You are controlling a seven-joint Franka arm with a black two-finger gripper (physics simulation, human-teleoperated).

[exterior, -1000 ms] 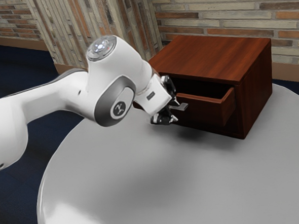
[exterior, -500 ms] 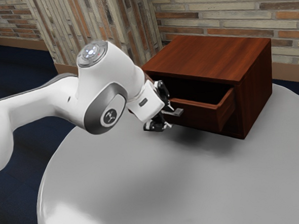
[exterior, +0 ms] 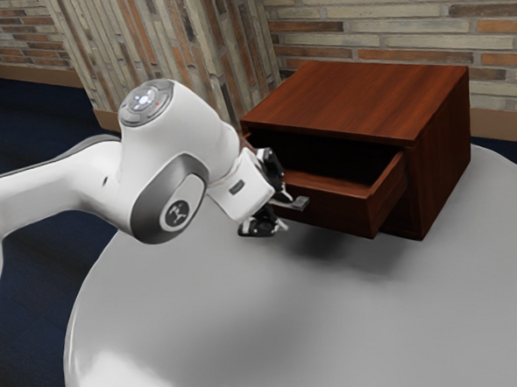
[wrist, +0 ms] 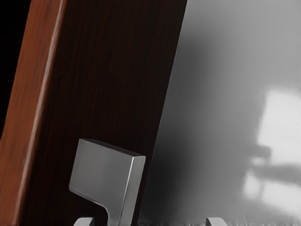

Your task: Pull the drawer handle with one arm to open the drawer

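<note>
Since the round grey table [exterior: 250, 334] carries a heavy-looking wooden cabinet [exterior: 366, 90], its drawer [exterior: 347, 201], partly out, should slide steadily. The metal handle [exterior: 296, 203] looks rigid, perhaps slick, and is best hooked behind its bar, where the gripper [exterior: 267, 217] sits spread, unclamped.

The drawer [exterior: 337, 208] has slid farther out.

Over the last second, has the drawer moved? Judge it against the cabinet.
Yes. The drawer has slid further out of the cabinet, toward the exterior view's left.
</note>
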